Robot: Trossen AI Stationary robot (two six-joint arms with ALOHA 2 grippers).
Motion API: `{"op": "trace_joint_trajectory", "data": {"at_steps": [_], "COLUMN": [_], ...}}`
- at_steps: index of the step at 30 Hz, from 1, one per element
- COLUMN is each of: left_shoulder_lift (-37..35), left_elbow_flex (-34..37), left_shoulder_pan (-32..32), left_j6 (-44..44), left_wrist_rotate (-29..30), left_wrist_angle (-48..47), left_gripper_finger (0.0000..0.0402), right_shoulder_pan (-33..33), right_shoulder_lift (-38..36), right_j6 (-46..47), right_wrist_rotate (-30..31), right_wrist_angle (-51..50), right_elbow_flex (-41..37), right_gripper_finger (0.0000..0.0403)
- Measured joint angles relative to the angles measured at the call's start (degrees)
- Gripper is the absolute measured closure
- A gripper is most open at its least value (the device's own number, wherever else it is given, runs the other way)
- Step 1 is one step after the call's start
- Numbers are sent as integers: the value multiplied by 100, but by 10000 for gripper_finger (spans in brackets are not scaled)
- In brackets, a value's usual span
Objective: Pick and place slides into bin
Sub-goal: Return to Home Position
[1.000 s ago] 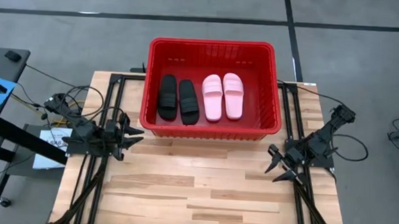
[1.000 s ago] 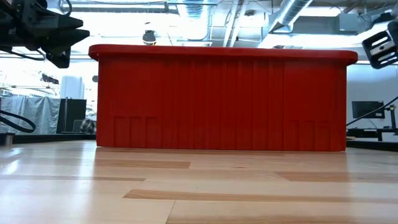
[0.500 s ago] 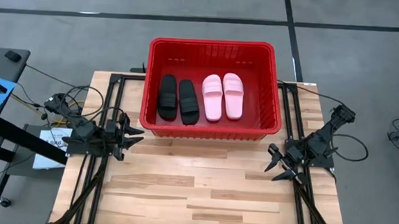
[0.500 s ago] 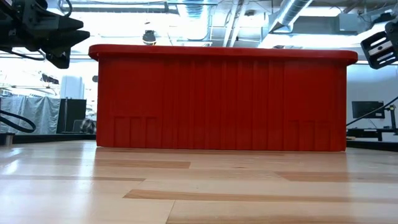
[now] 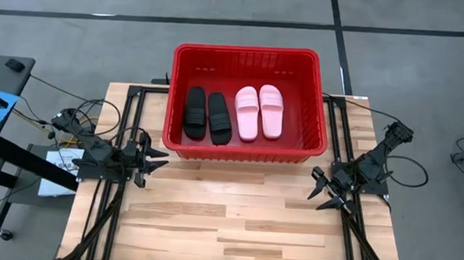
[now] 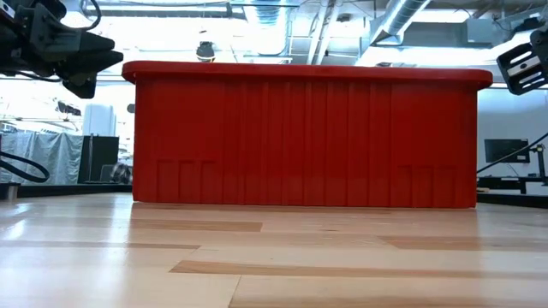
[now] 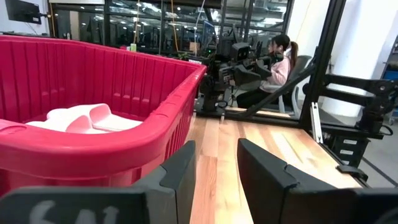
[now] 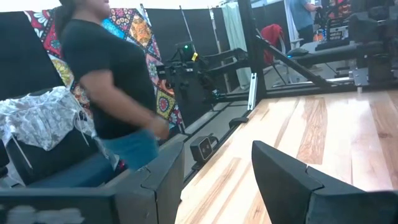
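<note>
Slides [image 5: 219,118], two black beside two pink, are laid flat in the red bin [image 5: 249,50] and judged light, flexible, best taken by the strap [image 5: 249,104], while left tool [image 5: 158,158] and right tool [image 5: 316,190] are held released, empty, beside it.

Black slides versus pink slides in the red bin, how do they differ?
The black slides are dark, the pink slides pale. In the high view, the black slides lie in the left half of the bin, the pink slides in its right half. Both pairs lie side by side, straps up, on the bin's floor.
</note>
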State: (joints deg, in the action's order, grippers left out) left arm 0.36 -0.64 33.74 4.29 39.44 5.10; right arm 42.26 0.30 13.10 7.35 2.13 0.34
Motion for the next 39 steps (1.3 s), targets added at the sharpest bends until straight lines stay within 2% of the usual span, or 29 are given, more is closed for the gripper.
{"op": "trace_joint_trajectory", "data": {"at_steps": [39], "left_shoulder_lift": [0], "left_elbow_flex": [0], "left_shoulder_pan": [-1], "left_j6": [0], "left_wrist_rotate": [0], "left_wrist_angle": [-39], "left_gripper_finger": [294], "right_shoulder_pan": [-2], "right_shoulder_lift": [0], "right_j6": [1], "right_wrist_rotate": [-2], "right_wrist_angle": [-2], "right_elbow_flex": [-4], "right_gripper_finger": [227]}}
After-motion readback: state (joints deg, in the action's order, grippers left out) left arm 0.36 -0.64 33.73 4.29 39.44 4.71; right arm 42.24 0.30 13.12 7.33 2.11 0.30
